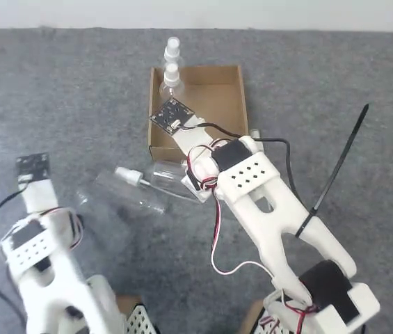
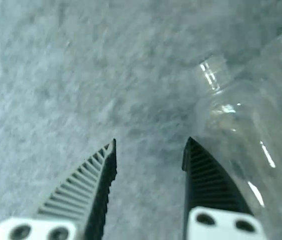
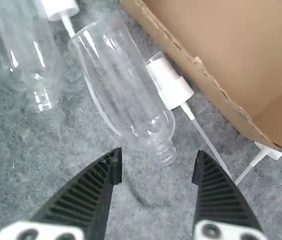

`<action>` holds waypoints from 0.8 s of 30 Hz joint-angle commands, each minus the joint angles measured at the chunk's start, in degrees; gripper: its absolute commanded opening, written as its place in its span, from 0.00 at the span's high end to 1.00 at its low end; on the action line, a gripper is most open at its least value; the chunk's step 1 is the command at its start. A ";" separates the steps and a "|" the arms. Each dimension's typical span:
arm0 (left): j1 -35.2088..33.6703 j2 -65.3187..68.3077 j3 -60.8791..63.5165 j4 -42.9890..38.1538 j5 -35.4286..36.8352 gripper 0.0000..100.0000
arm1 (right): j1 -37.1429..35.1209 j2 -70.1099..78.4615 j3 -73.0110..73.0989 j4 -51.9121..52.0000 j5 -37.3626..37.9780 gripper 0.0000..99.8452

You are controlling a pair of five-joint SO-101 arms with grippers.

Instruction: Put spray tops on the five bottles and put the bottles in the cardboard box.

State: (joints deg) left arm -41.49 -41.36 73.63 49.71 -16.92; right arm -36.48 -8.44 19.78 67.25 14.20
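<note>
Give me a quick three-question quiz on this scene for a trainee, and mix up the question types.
1. True or false: the right gripper is shut on the uncapped bottle.
2. The loose spray top beside that bottle lies: A) inside the cardboard box; B) on the carpet next to the box wall; C) screwed onto a bottle.
3. In the high view, how many capped bottles stand upright at the box's far corner?
Key: 1 false, its jaws are open; 2 B; 3 two.
</note>
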 commanded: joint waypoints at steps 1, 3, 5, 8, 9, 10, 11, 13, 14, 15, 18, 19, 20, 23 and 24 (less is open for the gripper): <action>6.77 0.00 -2.07 -2.99 4.22 0.80 | 0.92 -3.56 -0.53 0.48 -0.53 0.81; 9.49 0.00 -3.30 -2.99 6.42 0.80 | 0.92 -3.56 -0.53 0.48 -0.53 0.81; 11.78 0.00 -4.88 -2.99 8.79 0.80 | 0.92 -3.56 -0.53 0.48 -0.53 0.81; 13.27 0.00 -7.34 -2.90 12.04 0.80 | 0.92 -3.56 -0.53 0.48 -0.53 0.81; 13.27 0.00 -7.96 -2.46 12.92 0.80 | 0.92 -3.56 -0.53 0.48 -0.53 0.81; 13.27 0.00 -8.84 -1.23 13.80 0.80 | 0.92 -3.56 -0.53 0.48 -0.53 0.81; 13.10 0.00 -9.98 0.53 14.33 0.80 | 0.92 -3.56 -0.53 0.48 -0.53 0.81; 12.92 0.00 -12.53 5.01 14.77 0.80 | 0.92 -3.56 -0.53 0.48 -0.53 0.81; 12.92 -0.09 -13.93 7.30 14.77 0.80 | 0.92 -3.56 -0.53 0.48 -0.53 0.81; 12.57 -0.09 -15.25 9.41 14.77 0.80 | 0.92 -3.56 -0.53 0.48 -0.53 0.81; 9.93 -0.09 -18.33 13.63 14.77 0.80 | 0.92 -3.56 -0.53 0.48 -0.53 0.81; 8.62 -0.09 -18.95 14.07 14.86 0.80 | 0.92 -3.56 -0.53 0.48 -0.53 0.81; 7.03 -0.09 -19.38 14.24 14.86 0.80 | 0.92 -3.56 -0.53 0.48 -0.53 0.81; 2.55 -0.09 -19.47 14.15 17.58 0.80 | 0.92 -3.56 -0.53 0.48 -0.44 0.81; 1.32 -0.09 -19.47 14.15 18.37 0.80 | 0.92 -3.56 -0.53 0.48 -0.44 0.81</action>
State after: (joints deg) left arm -35.87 -41.27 57.54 63.52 -1.98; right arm -36.48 -8.44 19.78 67.25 14.20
